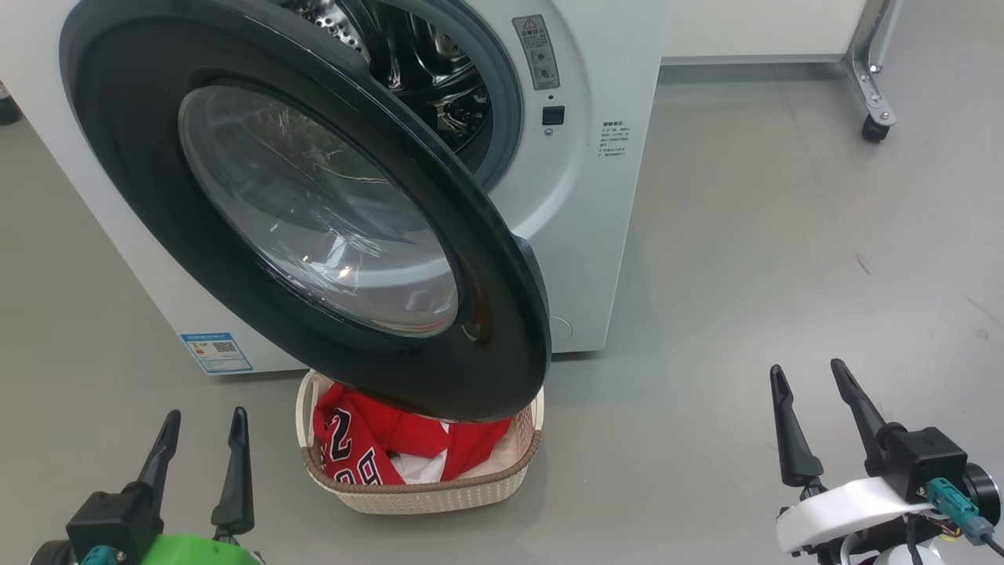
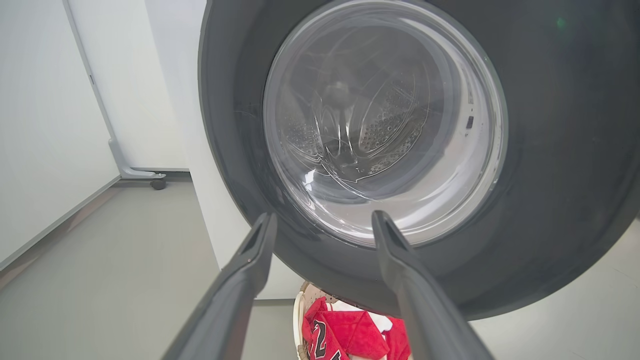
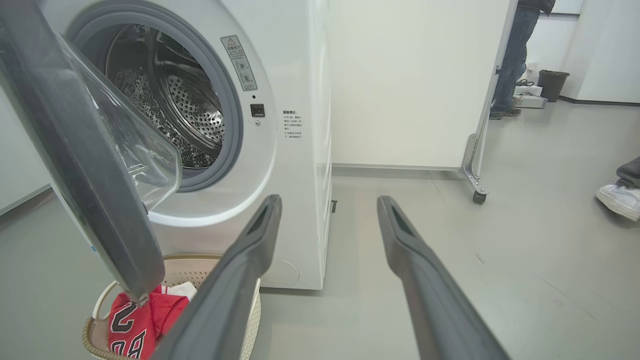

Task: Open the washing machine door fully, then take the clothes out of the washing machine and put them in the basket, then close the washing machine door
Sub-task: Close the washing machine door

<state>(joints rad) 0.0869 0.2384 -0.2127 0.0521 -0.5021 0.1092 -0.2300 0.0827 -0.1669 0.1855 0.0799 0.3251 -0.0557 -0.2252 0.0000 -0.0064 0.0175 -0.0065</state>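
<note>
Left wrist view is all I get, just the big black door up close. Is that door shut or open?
Observer: Open. In the right wrist view the washing machine door stands swung out from the washing machine, its lower edge above the basket.
Operator: Is anything left inside?
Observer: The part of the drum that shows is bare steel.
Operator: Where's the other hand?
Observer: The right hand is open, above the floor, right of the machine and apart from it.
</note>
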